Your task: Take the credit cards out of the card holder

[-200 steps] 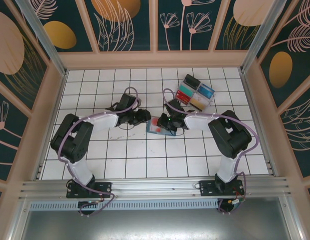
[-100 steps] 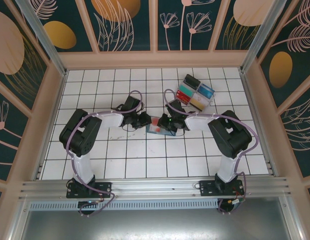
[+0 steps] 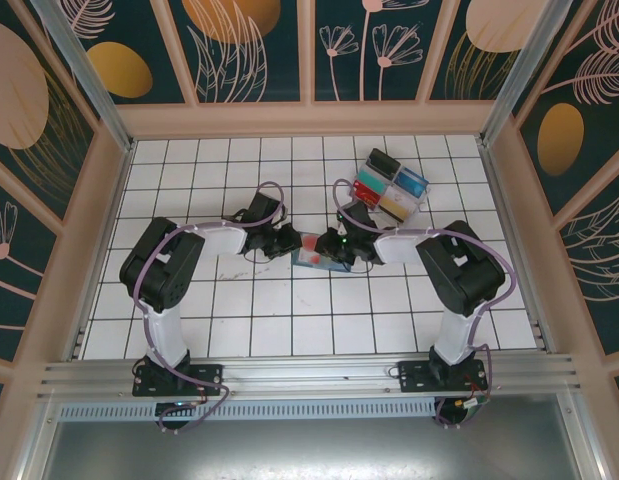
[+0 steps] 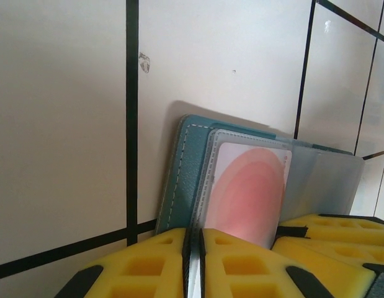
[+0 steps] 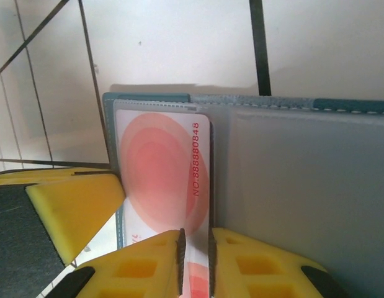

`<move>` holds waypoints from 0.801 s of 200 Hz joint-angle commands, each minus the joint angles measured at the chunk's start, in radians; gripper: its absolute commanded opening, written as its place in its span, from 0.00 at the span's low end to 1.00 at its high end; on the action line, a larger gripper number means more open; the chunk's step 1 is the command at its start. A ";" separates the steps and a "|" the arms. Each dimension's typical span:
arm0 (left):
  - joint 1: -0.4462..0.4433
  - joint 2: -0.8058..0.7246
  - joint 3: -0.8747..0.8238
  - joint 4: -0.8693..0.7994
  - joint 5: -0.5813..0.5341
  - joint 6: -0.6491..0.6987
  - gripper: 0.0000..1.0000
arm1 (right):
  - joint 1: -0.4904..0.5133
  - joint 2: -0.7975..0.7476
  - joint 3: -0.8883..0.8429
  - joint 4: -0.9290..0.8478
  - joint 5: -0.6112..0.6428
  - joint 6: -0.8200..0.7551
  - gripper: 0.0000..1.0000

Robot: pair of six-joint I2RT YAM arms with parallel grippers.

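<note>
The left gripper point(image 4: 195, 234) is pressing its yellow pads almost together, leaving only a hairline slit with a pale sliver showing in it. Whether anything is being pinched there I cannot tell. Just ahead of its tips, the card holder point(image 4: 181, 167) is lying open on the white tiled desk point(image 4: 55, 124), its teal stitched edge running down behind the left pad. The red-and-white credit card point(image 4: 250, 198) is sitting in the holder's clear sleeve, and its near end is disappearing behind the right pad.

The right gripper point(image 5: 195, 234) is also clenching nearly closed, keeping a narrow gap. In the right wrist view the card's near end is showing through that gap, with a printed number running along its right edge. I cannot tell if the pads are grasping the card or only resting on it. The holder's grey inner sleeve is stretching away to the right of this gripper's tips.

From above, both grippers are meeting over the holder from opposite sides.
</note>
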 commanded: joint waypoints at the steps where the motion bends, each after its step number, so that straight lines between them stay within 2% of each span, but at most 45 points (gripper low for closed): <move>1: -0.006 0.059 -0.041 -0.056 -0.011 -0.017 0.15 | 0.002 0.003 -0.059 0.107 -0.093 -0.001 0.21; 55: -0.006 0.058 -0.096 -0.022 0.002 -0.040 0.15 | -0.040 -0.052 -0.183 0.357 -0.181 0.053 0.18; 73: -0.006 0.061 -0.105 0.000 0.022 -0.057 0.15 | -0.046 -0.050 -0.187 0.381 -0.209 0.056 0.18; 97: -0.006 0.051 -0.120 0.013 0.030 -0.066 0.15 | -0.043 -0.032 -0.151 0.290 -0.167 0.047 0.18; 116: -0.006 0.045 -0.124 0.003 0.015 -0.065 0.15 | -0.031 -0.013 -0.092 0.115 -0.034 0.041 0.18; 136: -0.006 0.041 -0.123 -0.013 -0.008 -0.061 0.15 | -0.025 -0.023 -0.068 0.005 0.079 0.058 0.18; 160: -0.006 0.043 -0.118 -0.019 -0.019 -0.057 0.15 | -0.018 -0.053 -0.061 -0.044 0.111 0.080 0.18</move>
